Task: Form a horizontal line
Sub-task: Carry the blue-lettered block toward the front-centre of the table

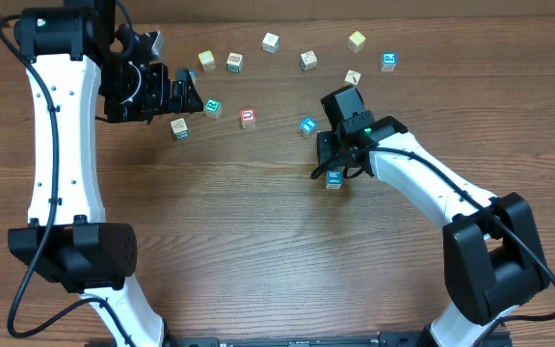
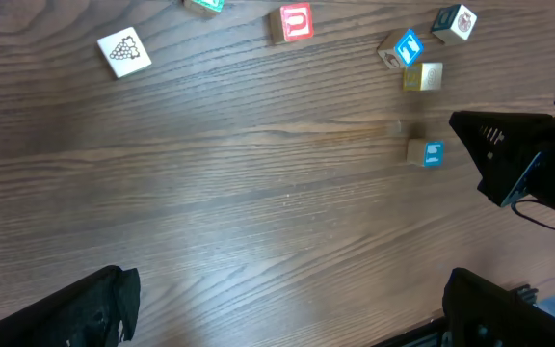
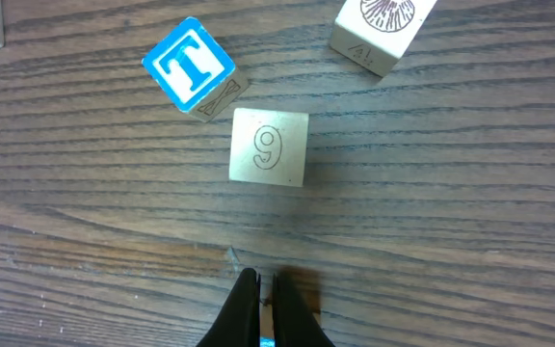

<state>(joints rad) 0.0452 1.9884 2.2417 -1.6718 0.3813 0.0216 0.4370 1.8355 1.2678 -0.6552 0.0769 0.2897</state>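
The horizontal line is out of view; every cube that shows lies singly. My right gripper [image 3: 267,289] is shut, its two black fingers pressed almost together low over the table. A blue-faced cube [image 1: 333,178] sits right at its tips, seen also as a blue-faced cube [image 2: 424,152] from the left wrist. I see only a brown blur of it beside the fingers [image 3: 292,308], and it is not between them. Ahead of this gripper lie a plain "9" cube [image 3: 269,146] and a blue "T" cube [image 3: 189,65]. My left gripper [image 1: 186,93] hangs open and empty at the back left.
Loose cubes are scattered across the far half of the table: a red one [image 1: 248,118], a teal-green one [image 1: 213,107], a plain one [image 1: 179,127], a yellow one [image 1: 356,40], a blue one [image 1: 388,62] and several more.
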